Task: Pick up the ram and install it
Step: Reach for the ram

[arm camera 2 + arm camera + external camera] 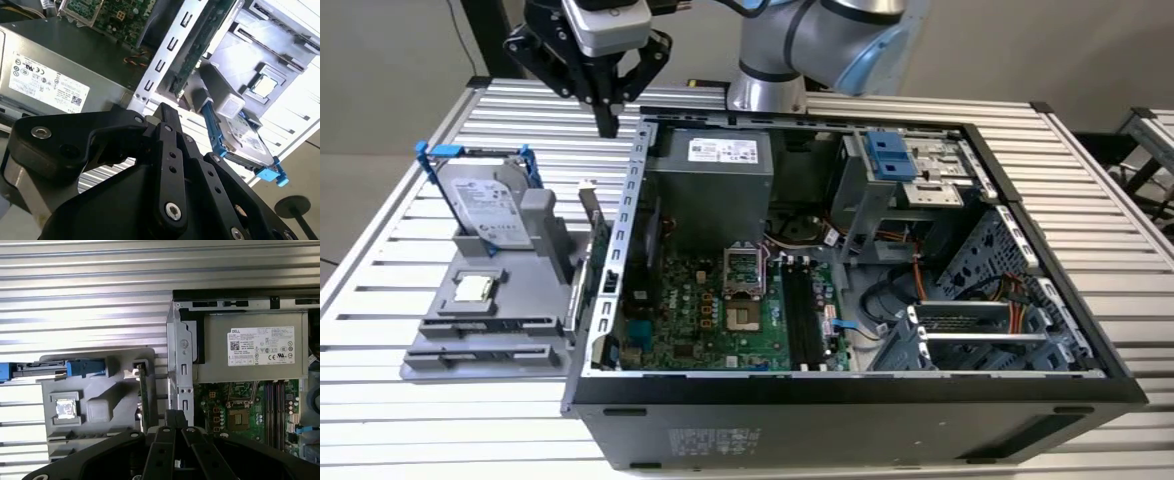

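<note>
Above the gray holder (95, 371) beside the open computer case (854, 392), we see the hand (607, 124) pressed together and empty. An expansion card stands on edge in the holder, just beside the case wall.

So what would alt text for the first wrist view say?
Looking down past the arm's closed black fingers: a thin green expansion card stands on edge in a grey holder, beside a silver chip and blue-framed hard drive; an open computer case sits alongside.
</note>
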`<state>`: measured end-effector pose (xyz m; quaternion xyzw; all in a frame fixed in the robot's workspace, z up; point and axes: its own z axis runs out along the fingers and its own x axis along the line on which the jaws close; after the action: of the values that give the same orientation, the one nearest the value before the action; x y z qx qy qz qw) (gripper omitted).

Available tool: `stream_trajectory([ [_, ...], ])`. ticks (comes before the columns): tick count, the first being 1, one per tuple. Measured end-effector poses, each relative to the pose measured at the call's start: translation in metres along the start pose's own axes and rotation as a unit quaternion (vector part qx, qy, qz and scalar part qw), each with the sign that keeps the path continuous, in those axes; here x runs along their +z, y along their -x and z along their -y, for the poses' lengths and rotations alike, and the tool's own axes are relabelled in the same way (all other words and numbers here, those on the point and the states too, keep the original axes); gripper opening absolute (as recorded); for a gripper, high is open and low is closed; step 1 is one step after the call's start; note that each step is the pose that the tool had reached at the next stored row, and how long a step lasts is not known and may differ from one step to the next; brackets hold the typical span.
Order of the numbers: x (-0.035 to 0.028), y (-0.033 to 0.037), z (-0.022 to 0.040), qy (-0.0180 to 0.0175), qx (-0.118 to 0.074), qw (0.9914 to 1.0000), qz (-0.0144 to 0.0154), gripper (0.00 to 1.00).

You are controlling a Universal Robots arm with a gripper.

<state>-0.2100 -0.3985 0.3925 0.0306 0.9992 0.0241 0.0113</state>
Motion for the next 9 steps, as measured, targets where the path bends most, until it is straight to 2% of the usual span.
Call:
stream_trajectory([
  [9, -0.0003, -0.0228, 0.0014, 0.0001, -0.002, 1.0, -0.0001, 0.0],
])
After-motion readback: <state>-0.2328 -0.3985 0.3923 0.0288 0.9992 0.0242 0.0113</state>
